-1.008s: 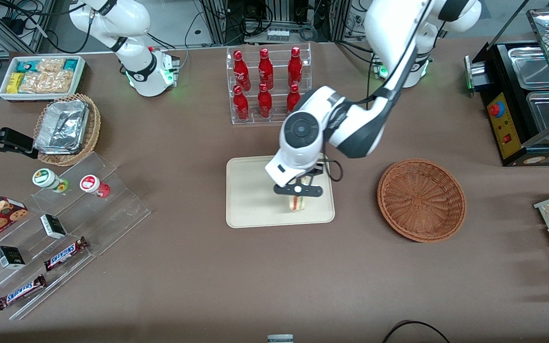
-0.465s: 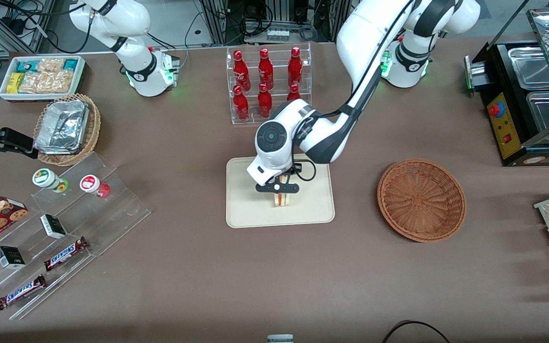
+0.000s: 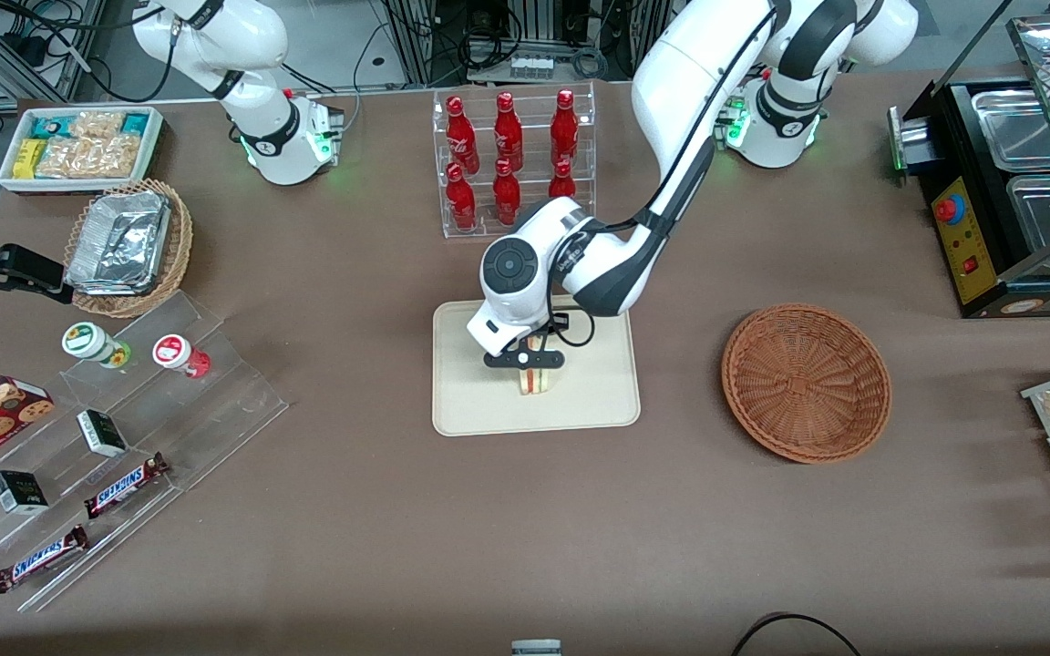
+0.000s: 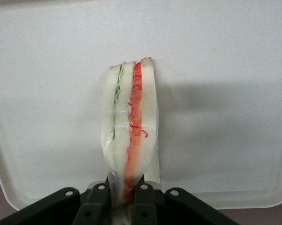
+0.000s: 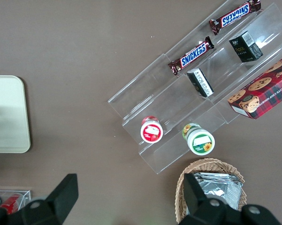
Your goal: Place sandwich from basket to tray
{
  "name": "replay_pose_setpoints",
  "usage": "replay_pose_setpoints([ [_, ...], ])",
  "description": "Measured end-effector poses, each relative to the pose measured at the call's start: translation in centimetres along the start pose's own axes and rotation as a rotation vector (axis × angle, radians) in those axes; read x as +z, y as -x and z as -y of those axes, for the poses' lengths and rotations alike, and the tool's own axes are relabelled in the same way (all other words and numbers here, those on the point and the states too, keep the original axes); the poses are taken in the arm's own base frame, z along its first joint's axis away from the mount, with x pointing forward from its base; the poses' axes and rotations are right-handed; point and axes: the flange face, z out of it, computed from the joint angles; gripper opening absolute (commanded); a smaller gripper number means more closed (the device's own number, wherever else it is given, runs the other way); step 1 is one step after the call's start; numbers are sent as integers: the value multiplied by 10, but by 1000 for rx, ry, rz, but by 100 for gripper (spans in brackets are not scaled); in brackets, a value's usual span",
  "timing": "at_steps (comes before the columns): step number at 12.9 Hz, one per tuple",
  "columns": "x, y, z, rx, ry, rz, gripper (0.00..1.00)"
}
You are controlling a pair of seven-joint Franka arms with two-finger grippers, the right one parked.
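Observation:
My left gripper hangs low over the middle of the cream tray, shut on the sandwich. The wedge stands on edge between the fingers, its red and green filling lines showing along the cut side of the sandwich. Cream tray surface fills the wrist view under it; whether the wedge touches the tray I cannot tell. The reddish-brown wicker basket lies empty beside the tray, toward the working arm's end of the table.
A clear rack of red bottles stands farther from the front camera than the tray. Clear steps with snack bars and jars and a pale basket with foil trays lie toward the parked arm's end. A black food warmer stands at the working arm's end.
The left arm has carried the sandwich from the tray's basket-side edge to its middle and come lower. The grip on the wedge has stayed shut.

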Motion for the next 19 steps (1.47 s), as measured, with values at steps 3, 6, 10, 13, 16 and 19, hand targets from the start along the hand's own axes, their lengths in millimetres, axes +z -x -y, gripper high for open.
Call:
replay_pose_setpoints([
  [3, -1, -1, 0, -9, 1, -2, 99],
  [6, -22, -7, 2, -42, 13, -23, 99],
  [10, -117, -29, 40, -185, 40, -106, 99],
  [13, -196, -33, 96, -285, 23, -130, 99],
  [16, -253, -36, 160, -371, 6, -134, 99],
  [19, -287, -40, 233, -359, -20, -73, 99],
])
